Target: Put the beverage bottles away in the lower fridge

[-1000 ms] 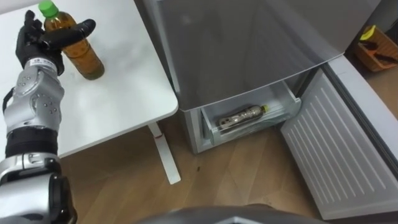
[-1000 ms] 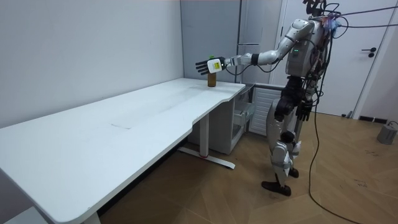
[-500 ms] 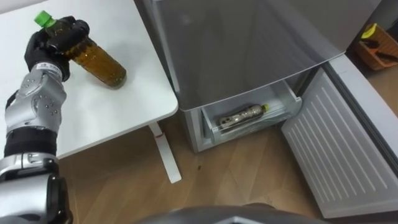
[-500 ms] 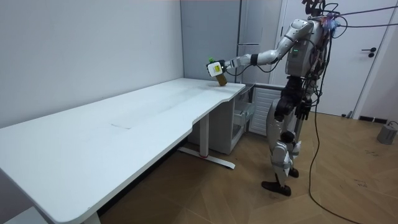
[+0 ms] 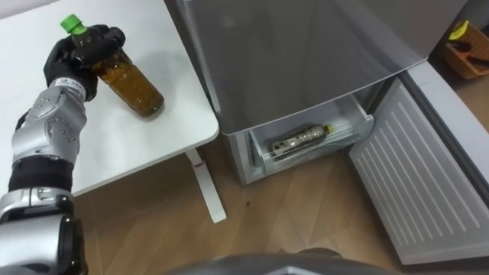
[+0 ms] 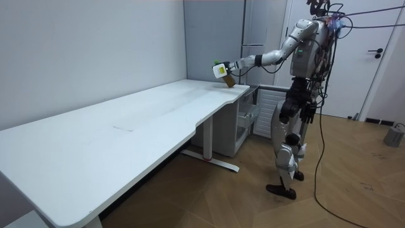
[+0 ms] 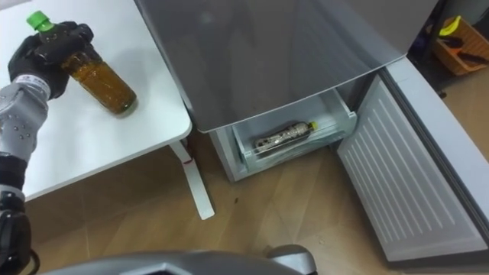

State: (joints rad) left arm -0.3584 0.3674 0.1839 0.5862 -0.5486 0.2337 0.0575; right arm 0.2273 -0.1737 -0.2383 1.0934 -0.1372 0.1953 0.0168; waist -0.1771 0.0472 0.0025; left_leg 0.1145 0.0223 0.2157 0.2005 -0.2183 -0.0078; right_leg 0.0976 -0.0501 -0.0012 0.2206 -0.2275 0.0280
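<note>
The robot stands on the wooden floor at the end of the white bench point(image 5: 122, 153), facing the fridge, its left arm stretched out over the bench corner; the left hand point(image 5: 80, 57) is closed round the upper part of a bottle of amber drink point(image 5: 136, 88), fingers and thumb curled about its shoulder and neck; the green cap point(image 5: 72, 24) sticks out just above the hand, on its far side; the bottle is tilted, with its base pointing down and to the right of the hand; in the room view the bottle point(image 6: 226, 75) looks to be held a little above the bench top, though I cannot tell for sure that the base is clear of it.

To the right of the hand, just past the bench edge, stands the grey fridge point(image 5: 306, 53); below the hand and well to its right, the fridge's lower drawer point(image 5: 260, 162) is pulled out; a second bottle point(image 5: 299, 139) lies on its side in it, cap end pointing away from the hand; farther right again, the lower fridge door point(image 5: 420, 183) hangs wide open, its ribbed white inner face showing; farthest from the hand, beyond the door, an orange basket point(image 5: 467, 57) sits on the floor.
</note>
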